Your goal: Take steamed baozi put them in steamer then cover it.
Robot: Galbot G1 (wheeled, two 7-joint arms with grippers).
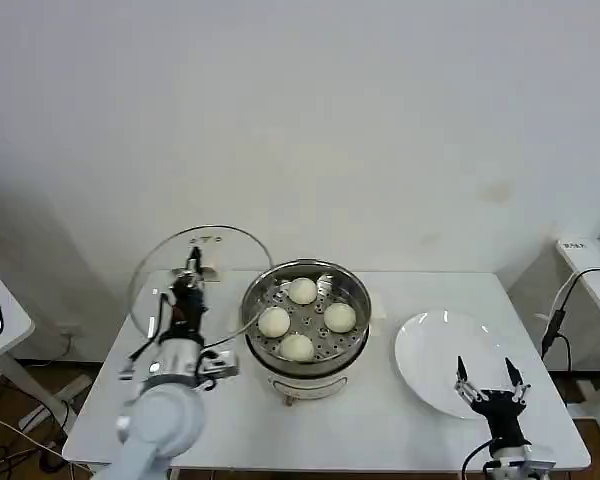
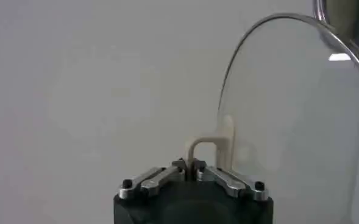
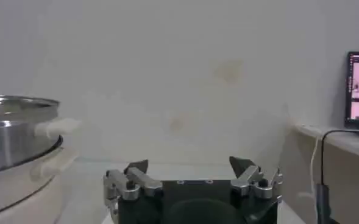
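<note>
four baozi [image 1: 301, 319] in steamer [image 1: 355, 345], left gripper [image 1: 193, 267] raising lid [image 1: 160, 265] upright

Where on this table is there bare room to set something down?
Bare tabletop lies in front of the steamer, between the left gripper holding the glass lid and the right gripper over the white plate. The steamer holds four baozi.

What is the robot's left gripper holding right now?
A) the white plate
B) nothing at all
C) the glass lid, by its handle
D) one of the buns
C: the left gripper is shut on the pale handle of the glass lid, lifted on edge beside the steamer, while all four buns already sit on its tray.
</note>
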